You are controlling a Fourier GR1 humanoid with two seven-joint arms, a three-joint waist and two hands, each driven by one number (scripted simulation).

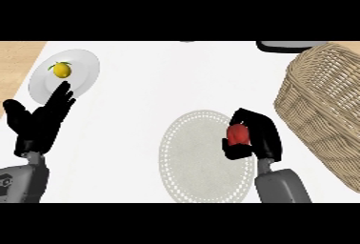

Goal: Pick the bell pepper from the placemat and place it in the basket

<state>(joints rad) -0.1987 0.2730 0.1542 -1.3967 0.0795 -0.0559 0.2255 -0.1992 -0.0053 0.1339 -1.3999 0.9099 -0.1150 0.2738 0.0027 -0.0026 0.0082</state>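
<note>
right hand (259,138) at near right, fingers and thumb curled round the red bell pepper (238,135) — grasped over the placemat (200,162) at its right edge, ready for carrying; wicker basket (320,102) just right, the goal; left hand (38,121) resting open, holding nothing, near a plate (81,66) bearing a lemon (62,70) — not involved

Bright, even, diffuse light; white counter (175,81) nearly washed out; shadows faint; no glare spots.
</note>
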